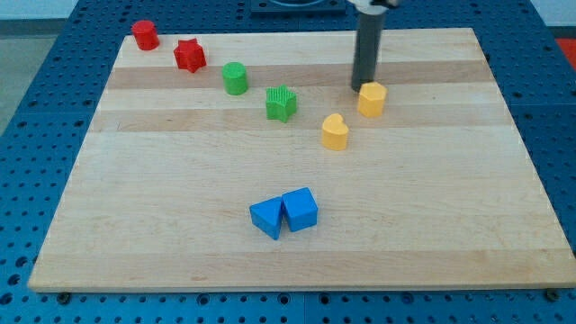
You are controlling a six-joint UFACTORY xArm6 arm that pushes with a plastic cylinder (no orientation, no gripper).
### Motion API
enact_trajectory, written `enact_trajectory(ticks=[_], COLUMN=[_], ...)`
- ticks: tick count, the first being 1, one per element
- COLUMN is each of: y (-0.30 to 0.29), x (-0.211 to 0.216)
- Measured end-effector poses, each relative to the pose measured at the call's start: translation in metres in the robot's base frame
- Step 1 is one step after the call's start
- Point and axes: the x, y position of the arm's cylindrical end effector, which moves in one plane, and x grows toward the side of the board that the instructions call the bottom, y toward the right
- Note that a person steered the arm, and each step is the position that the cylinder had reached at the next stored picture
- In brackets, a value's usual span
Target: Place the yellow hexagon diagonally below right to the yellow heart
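Note:
The yellow hexagon (372,99) sits on the wooden board (180,234) right of centre, near the view's top. The yellow heart (335,131) lies just below and to its left, a small gap apart. My tip (362,87) comes down from the view's top and stands at the hexagon's upper left edge, touching or nearly touching it.
A green star-like block (281,103) and a green cylinder (235,78) lie left of the heart. A red star (189,55) and a red cylinder (145,35) sit at the top left. Two blue blocks (284,214) stand together lower centre.

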Motion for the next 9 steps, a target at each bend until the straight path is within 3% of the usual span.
enact_trajectory(ticks=[2,3,4,5,6,7,9], y=[-0.008,0.01,0.015,0.019,0.063,0.072,0.013], x=[0.002,0.061,0.075,0.041,0.045,0.083,0.141])
